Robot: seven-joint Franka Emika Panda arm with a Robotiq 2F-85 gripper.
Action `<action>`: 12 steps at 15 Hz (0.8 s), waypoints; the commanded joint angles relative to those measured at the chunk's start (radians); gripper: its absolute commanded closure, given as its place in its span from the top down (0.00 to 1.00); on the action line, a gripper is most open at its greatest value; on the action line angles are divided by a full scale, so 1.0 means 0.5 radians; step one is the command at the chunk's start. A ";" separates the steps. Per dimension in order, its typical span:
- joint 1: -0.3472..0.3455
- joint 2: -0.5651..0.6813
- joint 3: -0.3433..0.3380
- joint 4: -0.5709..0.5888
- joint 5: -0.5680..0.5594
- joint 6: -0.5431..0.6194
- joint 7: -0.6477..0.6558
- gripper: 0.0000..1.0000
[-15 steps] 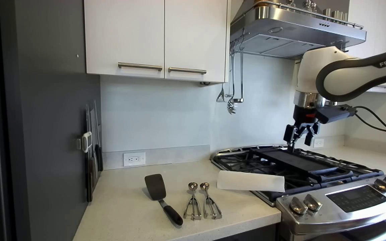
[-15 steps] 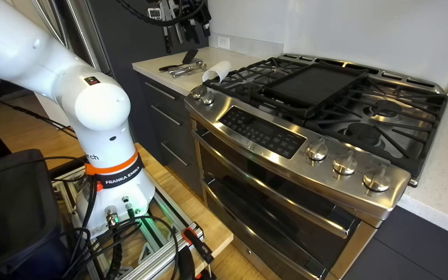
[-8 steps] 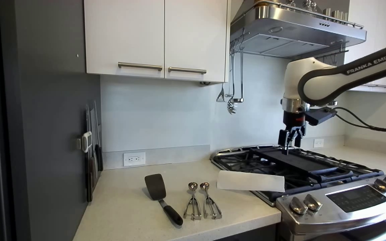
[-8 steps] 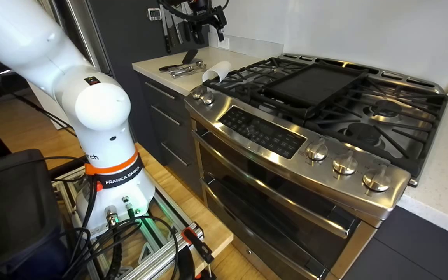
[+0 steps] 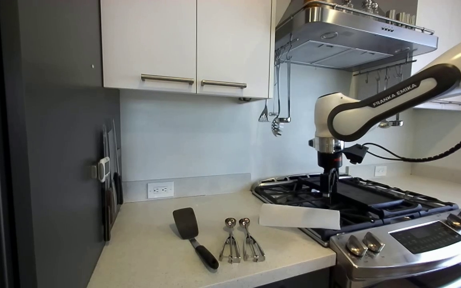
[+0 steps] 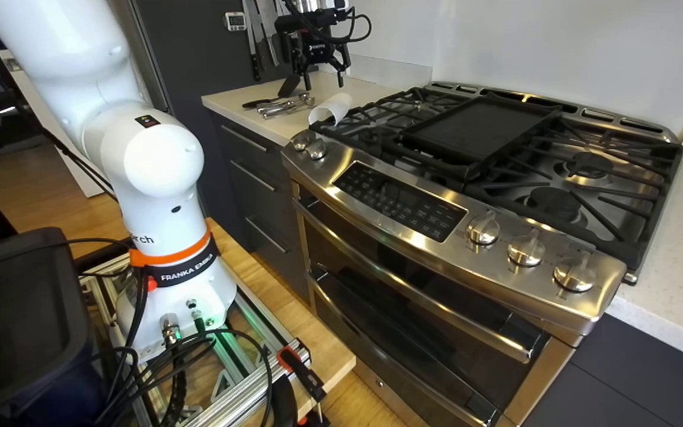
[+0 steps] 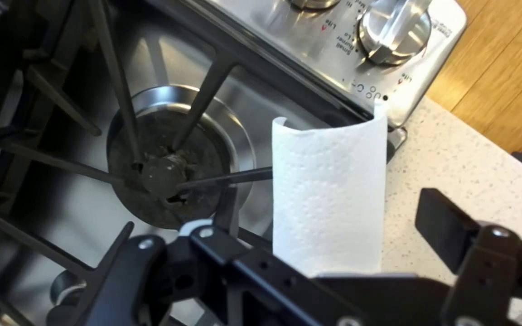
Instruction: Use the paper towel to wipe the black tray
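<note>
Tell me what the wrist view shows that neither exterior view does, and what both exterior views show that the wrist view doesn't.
Only the wrist view: dimples on the paper towel, readable "Small Burner" lettering by a knob.
Only the exterior views: most of the black tray, the spatula, the control panel.
Shared: the paper towel straddling counter and stove, and the end effector.

"Can you see all of the black tray [image 5: 360,193] on the stove [image 5: 380,229]?"

"No, the end effector [image 5: 328,197] hides part of it in an exterior view."

"And the paper towel [image 7: 329,199] at the stove's edge?"

"One end's hidden in the wrist view."
</note>
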 commanded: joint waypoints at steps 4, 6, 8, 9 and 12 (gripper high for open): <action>0.074 0.347 -0.027 0.295 -0.104 -0.056 -0.240 1.00; 0.080 0.424 -0.026 0.374 -0.096 -0.061 -0.301 1.00; 0.084 0.491 -0.024 0.439 -0.096 -0.051 -0.353 0.75; 0.086 0.520 -0.023 0.463 -0.090 -0.042 -0.382 0.75; 0.085 0.605 -0.023 0.528 -0.061 -0.042 -0.443 0.51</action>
